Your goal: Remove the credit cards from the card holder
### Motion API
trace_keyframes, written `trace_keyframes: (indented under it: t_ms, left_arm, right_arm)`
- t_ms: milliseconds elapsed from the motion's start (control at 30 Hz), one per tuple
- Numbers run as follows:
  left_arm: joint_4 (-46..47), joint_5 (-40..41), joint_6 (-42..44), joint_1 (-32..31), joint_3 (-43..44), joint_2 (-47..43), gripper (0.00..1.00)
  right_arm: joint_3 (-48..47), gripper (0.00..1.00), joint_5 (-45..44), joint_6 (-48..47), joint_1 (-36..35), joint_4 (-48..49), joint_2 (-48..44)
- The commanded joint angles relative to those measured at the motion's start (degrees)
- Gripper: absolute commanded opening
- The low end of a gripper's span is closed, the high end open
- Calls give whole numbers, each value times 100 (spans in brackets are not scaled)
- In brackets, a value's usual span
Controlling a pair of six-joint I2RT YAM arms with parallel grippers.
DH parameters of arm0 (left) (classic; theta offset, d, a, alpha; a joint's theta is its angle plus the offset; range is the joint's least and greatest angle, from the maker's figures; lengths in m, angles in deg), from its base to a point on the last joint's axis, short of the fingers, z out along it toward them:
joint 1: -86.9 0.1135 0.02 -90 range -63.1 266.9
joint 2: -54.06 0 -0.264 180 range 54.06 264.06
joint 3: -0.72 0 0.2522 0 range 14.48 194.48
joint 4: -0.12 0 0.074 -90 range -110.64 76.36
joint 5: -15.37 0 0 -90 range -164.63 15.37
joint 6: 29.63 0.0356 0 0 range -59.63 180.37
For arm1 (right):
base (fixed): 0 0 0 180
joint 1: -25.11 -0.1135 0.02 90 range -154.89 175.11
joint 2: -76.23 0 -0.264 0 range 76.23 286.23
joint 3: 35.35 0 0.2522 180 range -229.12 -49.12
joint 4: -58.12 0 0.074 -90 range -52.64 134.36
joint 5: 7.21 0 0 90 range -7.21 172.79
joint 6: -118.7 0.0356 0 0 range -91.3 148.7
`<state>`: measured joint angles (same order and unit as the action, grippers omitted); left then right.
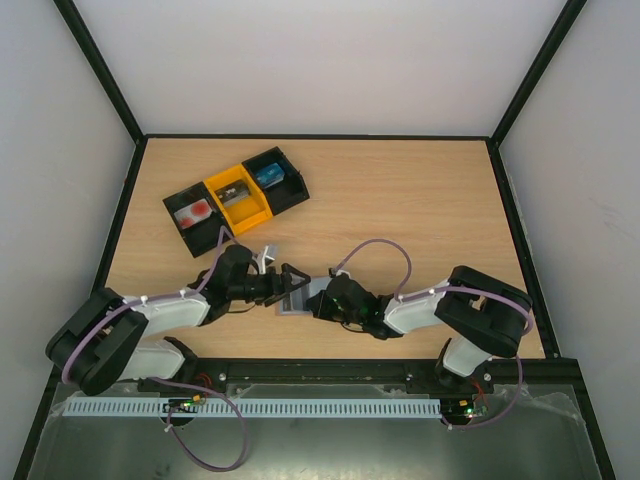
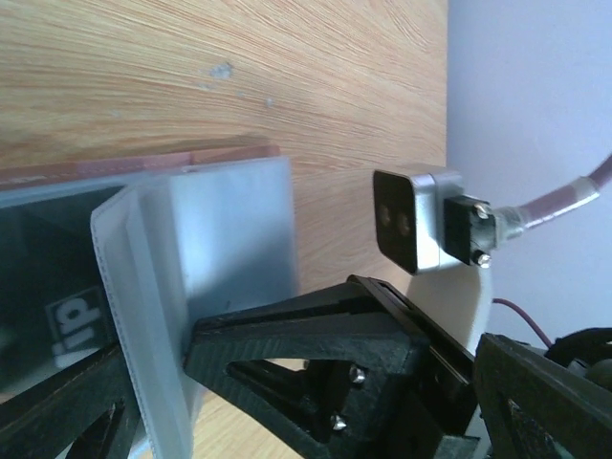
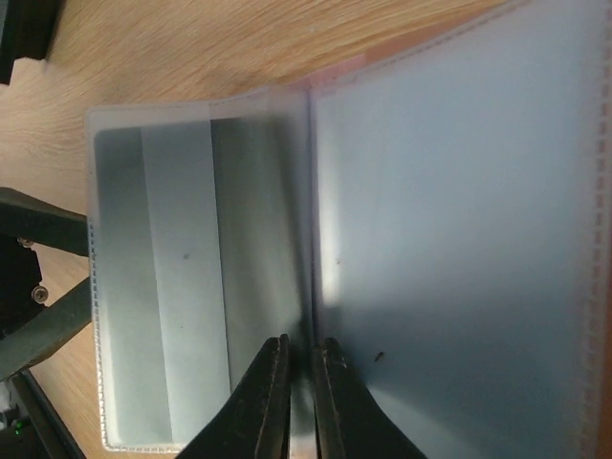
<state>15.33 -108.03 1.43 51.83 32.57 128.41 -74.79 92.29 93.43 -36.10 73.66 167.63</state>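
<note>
The card holder (image 1: pixel 298 301) lies open, one leaf raised, on the wooden table between my two grippers; its two blue-grey panels (image 3: pixel 449 210) fill the right wrist view. A dark credit card (image 2: pixel 48 287) with pale marks shows inside its pocket. My left gripper (image 2: pixel 153 354) is open wide, and the holder's pale flap edge (image 2: pixel 143 287) stands between its fingers (image 2: pixel 316 344). My right gripper (image 3: pixel 299 349) has its jaws nearly together, a thin slit between them, tips resting on the holder's middle fold (image 3: pixel 311 191). In the top view the left gripper (image 1: pixel 283 284) and right gripper (image 1: pixel 318 300) face each other across the holder.
A black-and-yellow three-section tray (image 1: pixel 243 213) with small items sits at the back left of the table. The right wrist's white camera (image 2: pixel 416 215) hangs close in front of my left gripper. Black frame posts and white walls bound the table.
</note>
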Motion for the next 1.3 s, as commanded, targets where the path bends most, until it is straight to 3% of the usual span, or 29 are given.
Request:
trace_keyframes:
  t_ms: [0, 267, 600, 967, 1267]
  left_arm:
    - [277, -104, -241, -142, 140, -162, 95]
    - [450, -50, -400, -276, 172, -16, 95]
    - [473, -1, -419, -433, 472, 263, 95]
    - [615, 129, -426, -706, 708, 673, 95]
    - [179, 476, -202, -721, 707, 426, 95]
  right_arm:
    - [137, 11, -7, -10, -40, -91, -119]
    - [274, 25, -251, 46, -42, -173, -614]
    - [582, 34, -762, 49, -42, -614, -1342]
    - [967, 37, -1477, 143, -41, -1161, -2643]
    - [981, 38, -1518, 80, -45, -1221, -2811]
